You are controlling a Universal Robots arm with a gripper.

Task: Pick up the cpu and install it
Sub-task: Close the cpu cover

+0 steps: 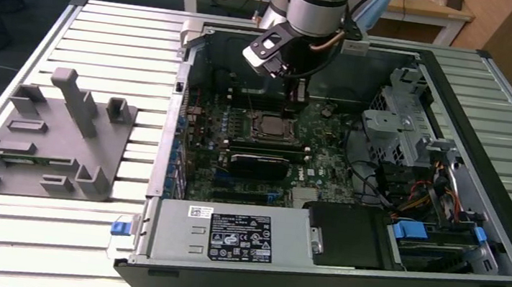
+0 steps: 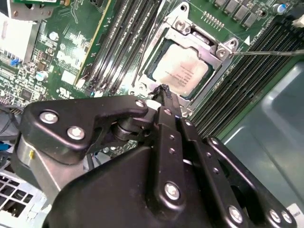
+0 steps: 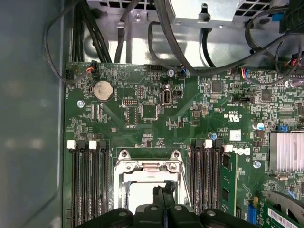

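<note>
The arm (image 1: pixel 315 5) comes down from the exterior view's upper centre. The gripper (image 2: pixel 164 90) is pinched together and empty, its tips by the edge of the cpu (image 2: pixel 183 71), which sits in its socket (image 2: pixel 223 50).

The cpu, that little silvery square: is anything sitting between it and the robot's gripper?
Nothing visible does. In the second wrist view the cpu lies in the socket of the motherboard, its silvery top uncovered. The gripper, fingers shut, hangs right by the chip's edge with nothing between them.

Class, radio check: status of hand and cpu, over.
Hand shut, empty, at socket edge. Small silvery square cpu lying in metal-framed socket. Nothing in the way.
</note>
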